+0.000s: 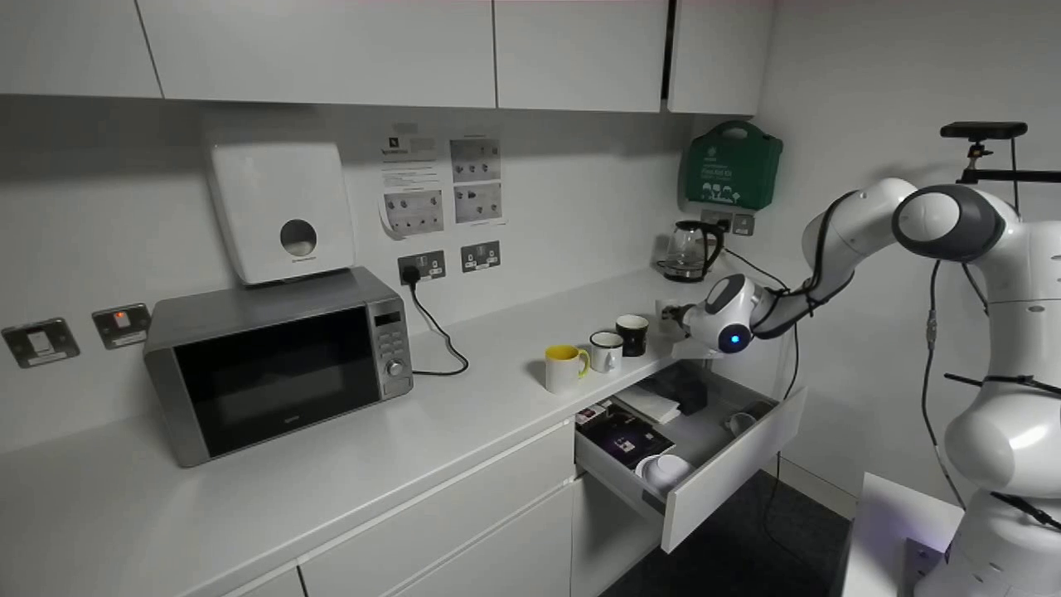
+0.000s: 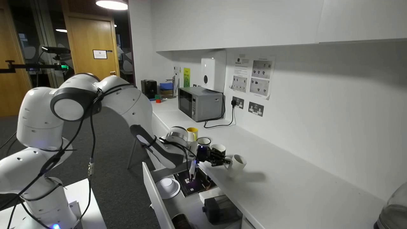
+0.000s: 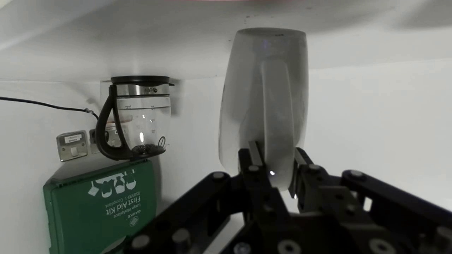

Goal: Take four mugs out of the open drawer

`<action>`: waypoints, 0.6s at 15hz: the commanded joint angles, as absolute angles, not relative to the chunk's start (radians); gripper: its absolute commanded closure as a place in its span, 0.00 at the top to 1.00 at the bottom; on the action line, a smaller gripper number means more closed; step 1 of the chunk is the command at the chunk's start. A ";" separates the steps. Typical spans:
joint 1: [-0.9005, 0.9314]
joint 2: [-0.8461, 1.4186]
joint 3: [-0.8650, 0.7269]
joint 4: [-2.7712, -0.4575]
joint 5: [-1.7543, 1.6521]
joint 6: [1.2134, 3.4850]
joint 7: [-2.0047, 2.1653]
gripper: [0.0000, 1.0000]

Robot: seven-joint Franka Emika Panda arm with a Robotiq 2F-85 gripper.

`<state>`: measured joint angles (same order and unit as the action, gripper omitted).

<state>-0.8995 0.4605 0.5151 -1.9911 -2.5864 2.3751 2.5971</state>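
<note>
My gripper (image 3: 276, 155) is shut on the handle of a whitish mug (image 2: 238, 163), one finger on each side of it. This mug leans over the counter; whether its base touches the surface, I cannot tell. In the upside-down wrist view the mug hides part of the wall. Beside it on the counter stand a mug with a yellow inside (image 1: 561, 373), a white mug with a dark rim (image 1: 606, 355) and a dark mug (image 1: 632, 338). Below, the drawer (image 1: 733, 481) is pulled out. It holds a white cup (image 1: 666, 471) on a saucer and a pale, partly hidden vessel (image 1: 739, 424).
A dark box (image 1: 626, 438) and a black-lidded container (image 2: 219, 210) also lie in the drawer. A glass kettle (image 1: 690, 251) stands at the corner end of the counter (image 1: 464, 414), the microwave (image 1: 278, 365) at the far side. Wall cabinets (image 1: 580, 54) overhang the counter.
</note>
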 commanded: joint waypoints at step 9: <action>-0.909 0.454 0.540 -1.978 -2.609 2.399 2.600 0.05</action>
<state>-0.9123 0.4700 0.5397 -1.9911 -2.5964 2.3754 2.5971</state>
